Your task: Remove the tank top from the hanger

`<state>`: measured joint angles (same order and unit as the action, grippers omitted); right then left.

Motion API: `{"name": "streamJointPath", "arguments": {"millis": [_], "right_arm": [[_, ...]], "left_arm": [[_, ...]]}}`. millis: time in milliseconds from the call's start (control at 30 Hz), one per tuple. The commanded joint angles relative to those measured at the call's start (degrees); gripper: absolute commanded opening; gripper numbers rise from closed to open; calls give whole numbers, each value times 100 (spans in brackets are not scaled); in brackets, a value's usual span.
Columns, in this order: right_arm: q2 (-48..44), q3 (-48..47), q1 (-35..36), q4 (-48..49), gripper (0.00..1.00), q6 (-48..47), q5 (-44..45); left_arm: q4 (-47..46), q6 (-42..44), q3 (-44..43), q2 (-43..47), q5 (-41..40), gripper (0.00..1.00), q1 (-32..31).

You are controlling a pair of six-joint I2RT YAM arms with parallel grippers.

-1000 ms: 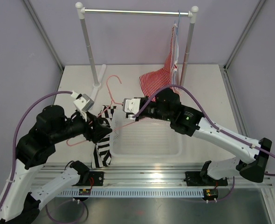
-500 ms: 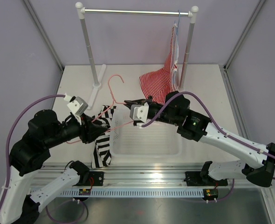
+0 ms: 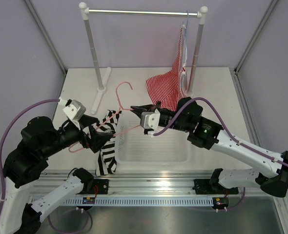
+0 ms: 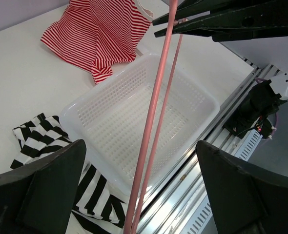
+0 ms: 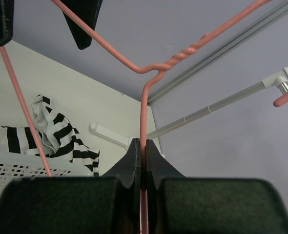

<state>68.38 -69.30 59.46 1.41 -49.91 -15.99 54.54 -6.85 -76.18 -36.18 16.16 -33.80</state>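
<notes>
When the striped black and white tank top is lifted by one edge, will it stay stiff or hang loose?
Probably loose: the tank top lies crumpled in folds beside the basket. Likely light too, and its soft folds may catch on the thin hanger.

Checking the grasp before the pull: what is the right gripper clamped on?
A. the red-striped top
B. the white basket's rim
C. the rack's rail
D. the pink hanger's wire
D: in the right wrist view the right gripper is shut on the pink hanger, on its wire below the twisted neck.
</notes>
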Motion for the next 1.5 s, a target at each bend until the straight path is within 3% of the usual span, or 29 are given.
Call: {"name": "streamJointPath", "arguments": {"millis": [0, 67, 133, 267, 300, 400, 500, 533, 767, 800, 867, 967, 1000, 1033, 1100, 1133, 1400, 1467], "right_arm": [[-290, 21, -14, 255, 0, 43, -45], [-334, 83, -14, 185, 0, -18, 17], [-387, 83, -14, 88, 0, -71, 17], [-571, 241, -14, 61, 0, -186, 183], [-658, 302, -5, 122, 0, -221, 192], [-703, 417, -13, 184, 0, -247, 122], [-642, 321, -14, 70, 0, -230, 70], [-650, 329, -14, 79, 0, -221, 70], [-747, 522, -5, 684, 0, -45, 262], [-756, 540, -13, 763, 12, 51, 289], [-765, 601, -14, 974, 26, 95, 359], [-712, 610, -14, 1106, 32, 166, 429], [-660, 602, -5, 1124, 43, 192, 473], [-616, 558, -13, 1125, 82, 227, 509], [-545, 531, -14, 1151, 88, 289, 658], [-528, 523, -14, 1168, 99, 324, 815], [-949, 259, -14, 844, 99, 1605, 2010], [-1246, 276, -14, 721, 99, 2192, 2433]], "left_arm": [[-119, 289, -327, -301, -53, 99, -21], [-128, 368, -371, -407, 210, 98, -21], [-198, 413, -371, -433, 738, 91, -21], [-392, 448, -292, -197, 976, 61, -21], [-435, 431, -292, -179, 1168, 47, -21], [-471, 351, -301, -222, 1371, 23, -21], [-576, 307, -248, -266, 1521, 11, -21], [-611, 290, -213, -275, 1530, 0, -21], [-585, 316, -116, -249, 1048, 0, -21], [-594, 281, -125, -231, 707, 0, -21], [-664, 255, -81, -109, 380, 0, -21], [-726, 193, -72, 23, -52, 0, -21], [-752, 193, -63, 58, -8, 0, -21], [-770, 176, -72, 85, -17, 0, -21], [-752, 105, -98, 129, -348, 0, -21], [-752, 79, -116, 138, -559, 0, -21], [-374, -185, -914, -659, -3317, 0, -21], [-705, -98, -986, -846, -3470, 0, -21]]}}
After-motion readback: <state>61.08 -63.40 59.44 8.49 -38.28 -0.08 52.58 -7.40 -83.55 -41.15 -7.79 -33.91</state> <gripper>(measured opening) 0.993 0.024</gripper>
